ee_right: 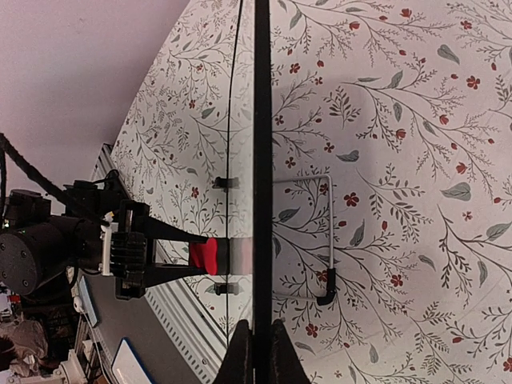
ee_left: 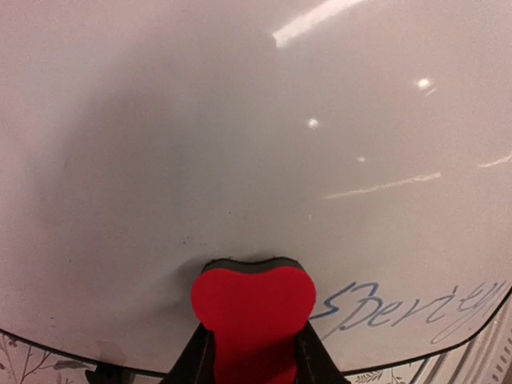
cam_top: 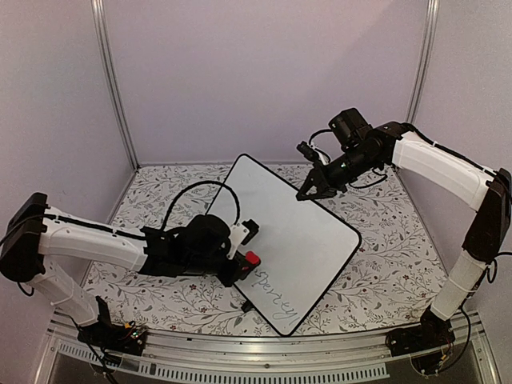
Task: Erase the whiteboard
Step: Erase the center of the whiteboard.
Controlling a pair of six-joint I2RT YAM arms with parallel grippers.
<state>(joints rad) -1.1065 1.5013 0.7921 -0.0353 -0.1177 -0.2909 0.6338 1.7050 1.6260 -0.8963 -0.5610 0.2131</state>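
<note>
1. Because the left claw [cam_top: 246, 261] is clenched on the red eraser [ee_left: 254, 300] and presses it to the whiteboard [cam_top: 296, 232] just left of the handwriting [ee_left: 408, 308], a stroke aimed too low in the left wrist view could slip off the board's rounded bottom edge and miss the words.
2. The whiteboard fills the centre of the top view on the flowered table [cam_top: 384, 264]. The right claw [cam_top: 316, 190] is clenched on its far rim. Hard rubbing could twist the board out of that thin pinch or shove it across the table.
3. The wire stand [ee_right: 324, 240] behind the board, at the middle right of the right wrist view, might skid or fold under pressure.
4. Hidden or unclear:
   - The eraser's wiping face cannot be seen.
   - The last letters run off the lower right of the left wrist view.
   - How steeply the board leans cannot be told.
</note>
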